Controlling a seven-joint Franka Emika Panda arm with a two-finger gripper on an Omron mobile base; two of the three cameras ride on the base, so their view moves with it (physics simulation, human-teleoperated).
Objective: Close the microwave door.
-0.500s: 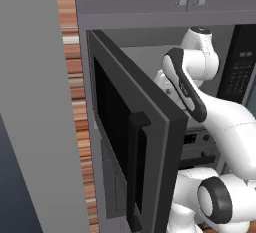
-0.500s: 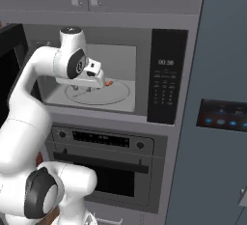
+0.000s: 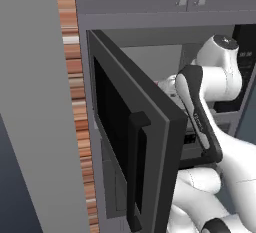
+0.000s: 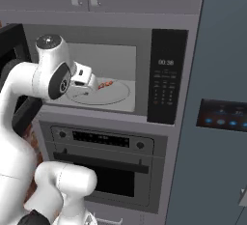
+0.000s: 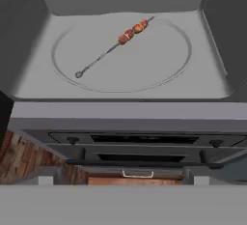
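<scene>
The dark-grey framed microwave door (image 3: pixel 135 142) with its vertical black bar handle (image 3: pixel 134 172) stands wide open, swung out leftward, long axis horizontal. The white arm bends toward the cavity; its gripper (image 4: pixel 86 78) hovers at the opening, finger state indiscernible. Beyond, a meat skewer (image 5: pixel 113 48) lies diagonally on the white round turntable (image 5: pixel 159 60) of the built-in grey microwave (image 4: pixel 166 74).

The left base view looks forward from behind the arm, close against the outer face of the open dark-grey microwave door with black glass window (image 3: pixel 131 142). The right base view faces the built-in grey microwave with light-grey cavity (image 4: pixel 103 74) squarely from farther back. The hand view looks down into that same cavity, onto its white round turntable (image 5: pixel 120 57).
</scene>
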